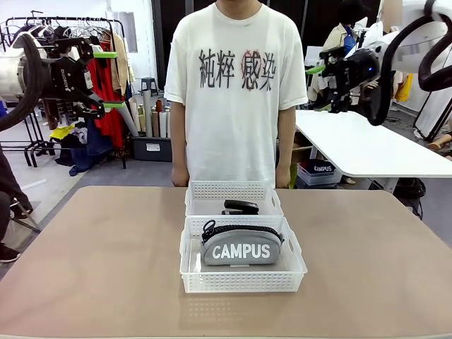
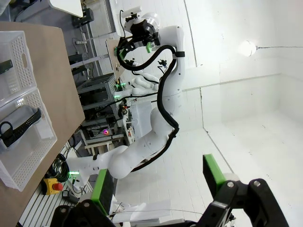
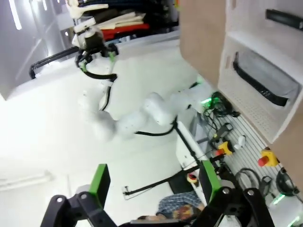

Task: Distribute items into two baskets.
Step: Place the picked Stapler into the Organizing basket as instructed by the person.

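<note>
Pincers, both mine, jaws apart and holding nothing: left gripper [image 1: 106,79] raised at the left side above and well clear of the table [image 1: 92,268], green pads pointing inward; right gripper [image 1: 316,88] raised at the right side, likewise well clear. From my left wrist, own green pads [image 2: 102,185] stand wide with only white wall and my other arm between them; from my right wrist, own pads [image 3: 99,182] also stand wide, picture blurred.

Near basket [image 1: 244,280]: translucent white, lattice rim, on the table's middle line. Holds the grey pouch [image 1: 241,248], "CAMPUS" lettering facing me, black zipper along its top. Its lower edge is visible just above the basket's front wall. In the left wrist view the pouch [image 2: 19,124] is cut off by the picture's left edge.

Far basket [image 1: 229,191]: same make, touching the near one's back rim. Holds the black stapler [image 1: 241,206], lying flat; its lower part is hidden behind the near basket's rim. In the right wrist view the stapler [image 3: 283,19] is a dark bar, partly cut off at the picture's right edge.

Person [image 1: 233,92]: standing at the far edge, white printed T-shirt; hands hidden below the table line.
</note>
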Controlling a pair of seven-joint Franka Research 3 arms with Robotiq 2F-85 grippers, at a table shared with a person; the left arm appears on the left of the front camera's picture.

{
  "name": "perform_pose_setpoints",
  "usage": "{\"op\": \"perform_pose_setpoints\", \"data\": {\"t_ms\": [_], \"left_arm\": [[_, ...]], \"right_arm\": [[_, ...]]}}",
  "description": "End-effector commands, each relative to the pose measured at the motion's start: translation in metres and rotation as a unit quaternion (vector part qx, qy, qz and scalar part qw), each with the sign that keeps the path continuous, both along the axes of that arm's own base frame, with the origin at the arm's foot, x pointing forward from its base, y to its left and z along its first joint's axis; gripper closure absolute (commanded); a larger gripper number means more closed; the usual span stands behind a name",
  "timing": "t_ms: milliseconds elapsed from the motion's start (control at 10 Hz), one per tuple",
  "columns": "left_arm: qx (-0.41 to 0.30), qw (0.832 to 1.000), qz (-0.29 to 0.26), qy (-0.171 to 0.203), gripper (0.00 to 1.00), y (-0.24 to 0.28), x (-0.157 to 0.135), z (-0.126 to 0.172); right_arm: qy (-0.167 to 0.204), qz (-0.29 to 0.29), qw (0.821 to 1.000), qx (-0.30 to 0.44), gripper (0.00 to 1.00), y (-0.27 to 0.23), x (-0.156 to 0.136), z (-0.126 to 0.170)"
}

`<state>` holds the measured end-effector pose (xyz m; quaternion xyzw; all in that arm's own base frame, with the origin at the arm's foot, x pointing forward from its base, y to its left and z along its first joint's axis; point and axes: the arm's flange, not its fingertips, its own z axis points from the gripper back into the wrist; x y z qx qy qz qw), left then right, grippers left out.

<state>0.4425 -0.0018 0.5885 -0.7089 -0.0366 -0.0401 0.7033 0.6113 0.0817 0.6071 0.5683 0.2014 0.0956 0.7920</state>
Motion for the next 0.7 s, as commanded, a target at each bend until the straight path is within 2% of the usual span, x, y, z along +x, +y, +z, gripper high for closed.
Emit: {"op": "perform_pose_setpoints", "data": {"t_ms": [0, 200, 600], "left_arm": [[-0.002, 1.0, -0.002, -0.001, 0.0, 0.0, -0.001, 0.001], [-0.002, 1.0, -0.002, -0.001, 0.0, 0.0, -0.001, 0.001], [-0.002, 1.0, -0.002, -0.001, 0.0, 0.0, -0.001, 0.001]], "right_arm": [[0.05, -0.018, 0.998, 0.015, 0.0, -0.008, -0.005, 0.012], [0.053, -0.033, 0.998, 0.007, 0.0, -0.028, -0.001, 0.022], [0.002, -0.079, 0.994, 0.075, 0.0, -0.063, -0.028, 0.001]]}}
